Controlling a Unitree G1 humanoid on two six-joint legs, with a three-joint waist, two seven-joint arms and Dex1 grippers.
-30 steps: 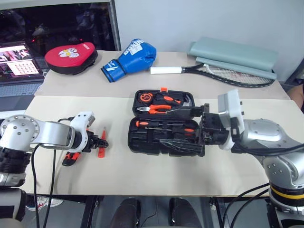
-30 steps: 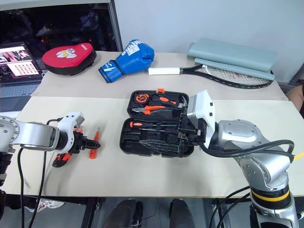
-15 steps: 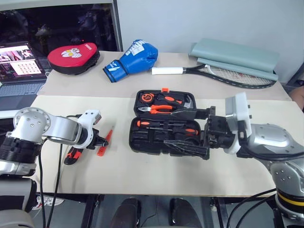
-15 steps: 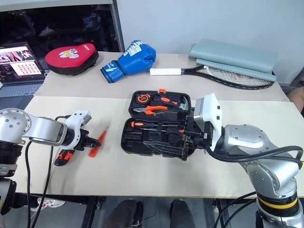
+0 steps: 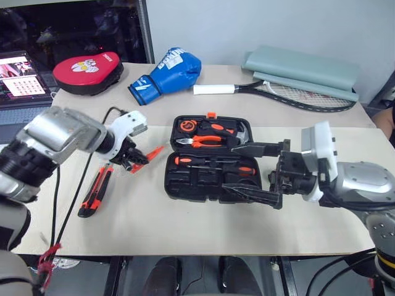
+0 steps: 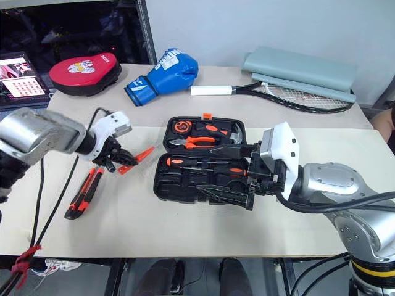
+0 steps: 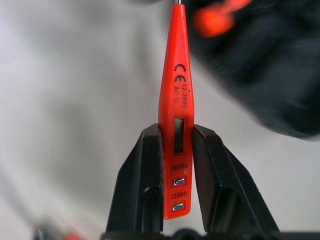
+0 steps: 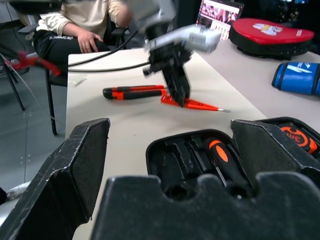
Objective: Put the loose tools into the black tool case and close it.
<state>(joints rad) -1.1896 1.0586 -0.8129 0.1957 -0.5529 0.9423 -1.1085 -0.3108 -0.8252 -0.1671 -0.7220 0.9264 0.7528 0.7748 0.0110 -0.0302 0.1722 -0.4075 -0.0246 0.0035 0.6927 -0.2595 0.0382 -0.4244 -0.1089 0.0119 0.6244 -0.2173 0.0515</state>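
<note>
My left gripper (image 7: 175,129) is shut on the slim orange tester pen (image 7: 175,90) and holds it off the table, tip toward the black tool case (image 5: 174,190). In the head views the left gripper (image 5: 132,158) and the tester pen (image 5: 152,152) hang just left of the case. The case lies open; two black-and-orange screwdrivers (image 5: 213,164) sit in its near half, and orange pliers (image 5: 207,140) in the far half. The orange-black utility knife (image 5: 95,192) lies on the table to the left. My right gripper (image 5: 250,171) stands open over the case's right end, empty.
At the back lie a red pad (image 5: 86,65), a blue boxing glove (image 5: 168,69), a racket (image 5: 278,92) and a folded grey-green mat (image 5: 302,69). A laptop (image 5: 18,73) stands far left. A seated person (image 8: 75,25) is beyond the table's left end.
My left gripper closed on the tester pen, lifted it off the table and carried it right toward the case, rolling the wrist. The knife stayed down. The right arm barely moved.
</note>
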